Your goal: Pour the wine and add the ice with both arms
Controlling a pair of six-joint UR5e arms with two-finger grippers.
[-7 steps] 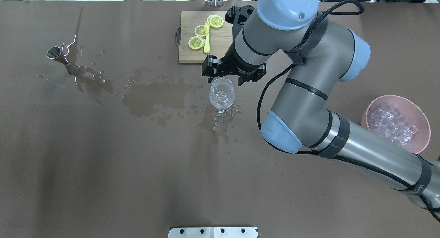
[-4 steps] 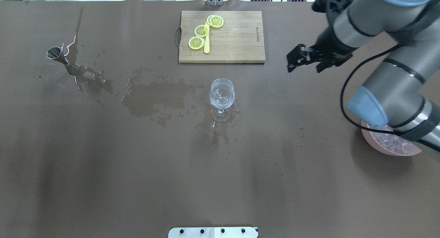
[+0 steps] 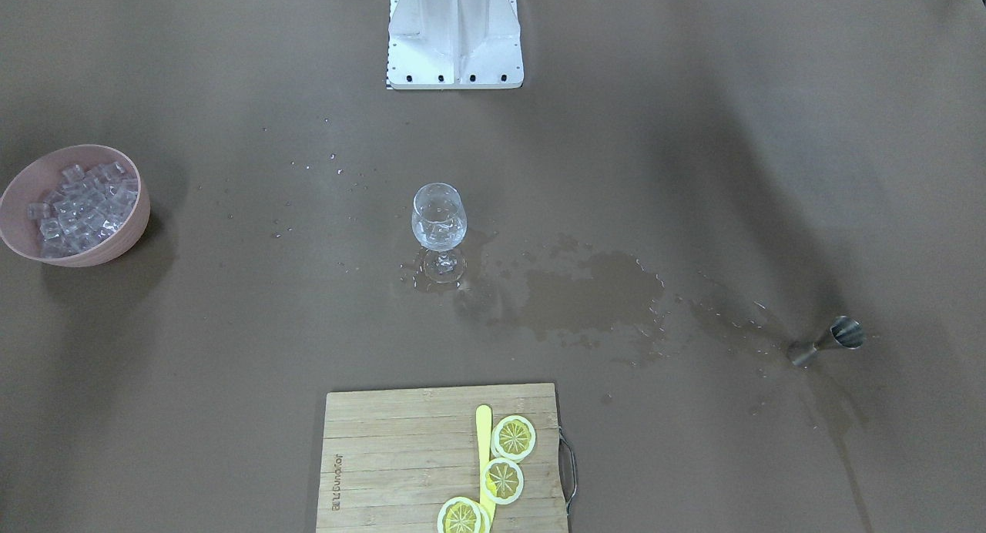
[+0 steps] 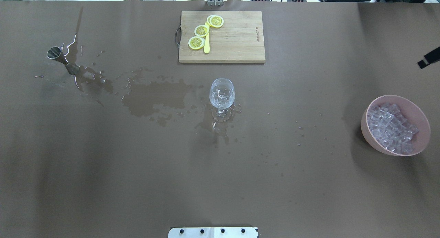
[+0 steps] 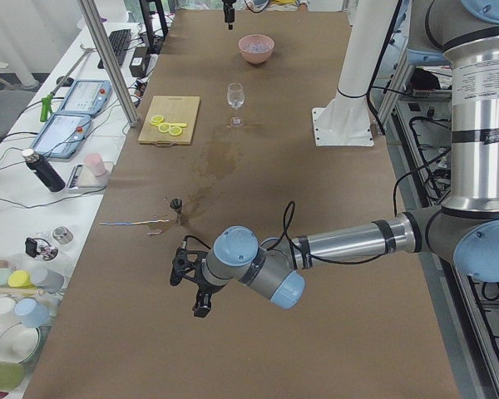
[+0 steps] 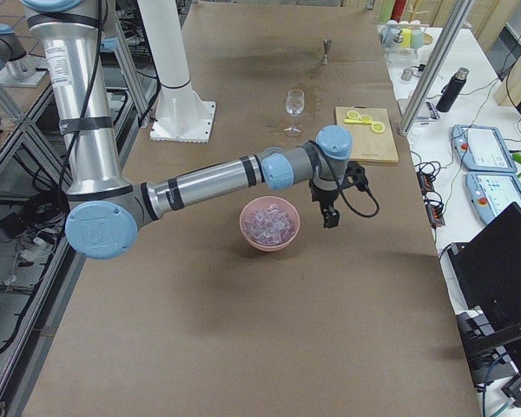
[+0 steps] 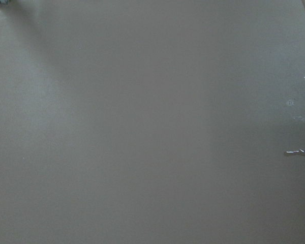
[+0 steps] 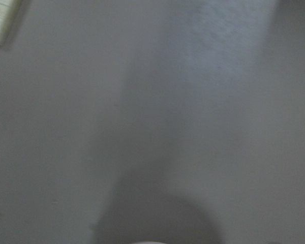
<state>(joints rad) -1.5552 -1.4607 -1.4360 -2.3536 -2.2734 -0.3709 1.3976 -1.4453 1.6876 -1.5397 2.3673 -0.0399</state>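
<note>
Overhead exterior showed the jigger at left, spilled wine beside it, the glass at centre holding cubes, and the ice in the bowl at right. The jaws of the left gripper and right gripper stood open. We judged any next cube needed a centred, gentle release.

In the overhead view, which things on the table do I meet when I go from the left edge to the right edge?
metal jigger → wet patch → wine glass → pink bowl
</note>
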